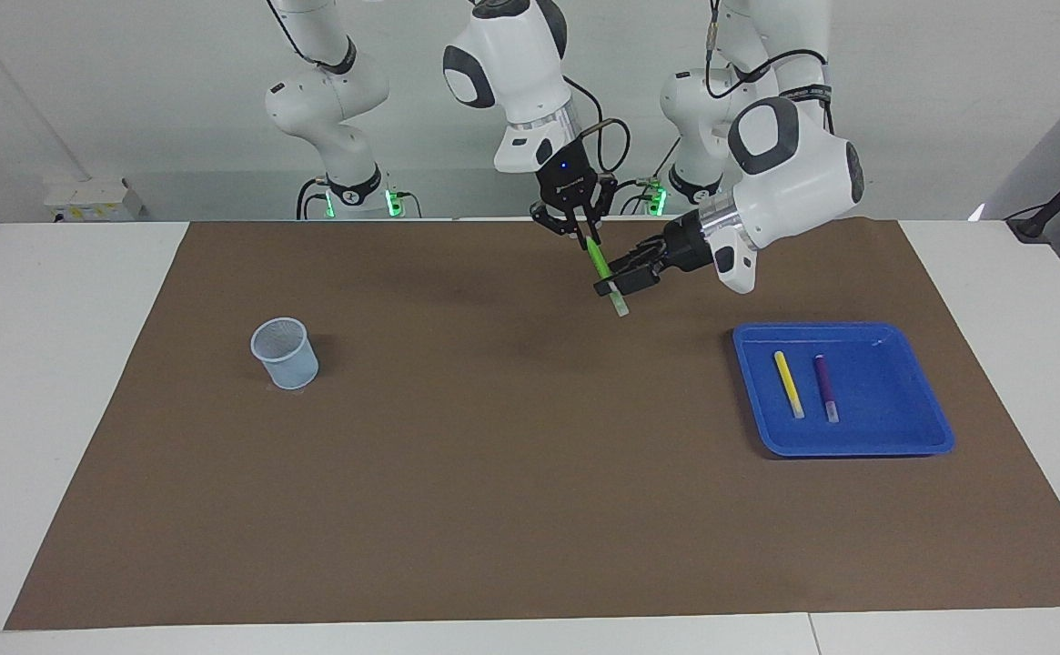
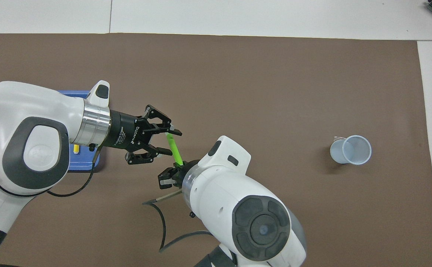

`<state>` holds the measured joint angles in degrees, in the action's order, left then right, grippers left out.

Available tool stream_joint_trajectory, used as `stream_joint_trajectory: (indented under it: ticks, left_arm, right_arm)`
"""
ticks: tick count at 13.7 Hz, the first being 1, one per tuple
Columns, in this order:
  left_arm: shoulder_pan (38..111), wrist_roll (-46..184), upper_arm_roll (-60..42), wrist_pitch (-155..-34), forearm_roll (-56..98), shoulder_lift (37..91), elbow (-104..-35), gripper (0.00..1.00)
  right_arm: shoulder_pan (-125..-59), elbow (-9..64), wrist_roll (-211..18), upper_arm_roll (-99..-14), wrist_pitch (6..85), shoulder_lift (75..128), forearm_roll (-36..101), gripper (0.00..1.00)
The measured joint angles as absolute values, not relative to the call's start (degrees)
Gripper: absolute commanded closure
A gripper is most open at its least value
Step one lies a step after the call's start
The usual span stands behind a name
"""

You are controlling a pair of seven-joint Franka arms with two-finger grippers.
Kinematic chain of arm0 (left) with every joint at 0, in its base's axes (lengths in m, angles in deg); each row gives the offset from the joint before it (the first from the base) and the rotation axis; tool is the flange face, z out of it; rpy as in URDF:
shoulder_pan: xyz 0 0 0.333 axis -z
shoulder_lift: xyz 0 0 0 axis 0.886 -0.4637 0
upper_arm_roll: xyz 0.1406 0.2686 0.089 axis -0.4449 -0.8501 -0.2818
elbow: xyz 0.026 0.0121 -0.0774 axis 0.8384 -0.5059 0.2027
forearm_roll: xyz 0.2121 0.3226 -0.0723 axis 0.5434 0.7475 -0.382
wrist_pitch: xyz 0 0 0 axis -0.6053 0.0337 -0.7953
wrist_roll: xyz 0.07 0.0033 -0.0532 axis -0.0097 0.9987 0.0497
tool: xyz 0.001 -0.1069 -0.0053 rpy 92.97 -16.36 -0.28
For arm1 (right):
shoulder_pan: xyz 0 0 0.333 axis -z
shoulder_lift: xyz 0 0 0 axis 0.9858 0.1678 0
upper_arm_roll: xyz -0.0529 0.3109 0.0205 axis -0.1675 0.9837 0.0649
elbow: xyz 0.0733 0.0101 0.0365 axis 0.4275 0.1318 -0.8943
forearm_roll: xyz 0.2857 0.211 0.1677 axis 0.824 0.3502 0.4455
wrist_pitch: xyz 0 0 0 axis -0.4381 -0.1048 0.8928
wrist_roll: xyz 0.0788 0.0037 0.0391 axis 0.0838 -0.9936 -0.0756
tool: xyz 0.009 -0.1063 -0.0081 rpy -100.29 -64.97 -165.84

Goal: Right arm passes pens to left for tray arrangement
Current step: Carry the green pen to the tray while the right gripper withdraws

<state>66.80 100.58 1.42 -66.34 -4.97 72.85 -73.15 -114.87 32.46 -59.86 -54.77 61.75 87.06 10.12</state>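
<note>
My right gripper [image 1: 581, 238] pinches green pen [image 1: 604, 272] top; long axis slants down. Left gripper [image 1: 619, 283] straddles its lower end, fingers part spread, grip unclear.

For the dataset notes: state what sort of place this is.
Most likely a robotics lab bench: two white arms mounted at a plain white table, a brown mat as work surface, and staged props, a blue tray and mesh cup.
</note>
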Motion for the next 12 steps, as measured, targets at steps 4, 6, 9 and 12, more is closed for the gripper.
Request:
stream_joint_trajectory:
  ticks: [4, 6, 9, 12]
  left_arm:
    - [66.8, 99.5, 1.4, -66.0, -4.1, 72.8, -73.2, 1.00]
    - [66.8, 99.4, 1.4, -66.0, -4.0, 72.8, -73.2, 1.00]
    - [66.8, 99.3, 1.4, -66.0, -4.0, 72.8, -73.2, 1.00]
    - [66.8, 99.3, 1.4, -66.0, -3.9, 72.9, -72.9, 1.00]
  right_arm:
    - [-114.8, 32.3, -60.4, -55.0, 61.9, 87.0, 10.0, 1.00]
    - [-114.8, 32.3, -60.6, -55.0, 61.9, 87.0, 10.0, 1.00]
    - [-114.8, 32.2, -60.6, -55.0, 61.9, 87.0, 10.0, 0.01]
    - [-114.7, 32.2, -60.6, -55.0, 61.9, 87.1, 10.0, 0.00]
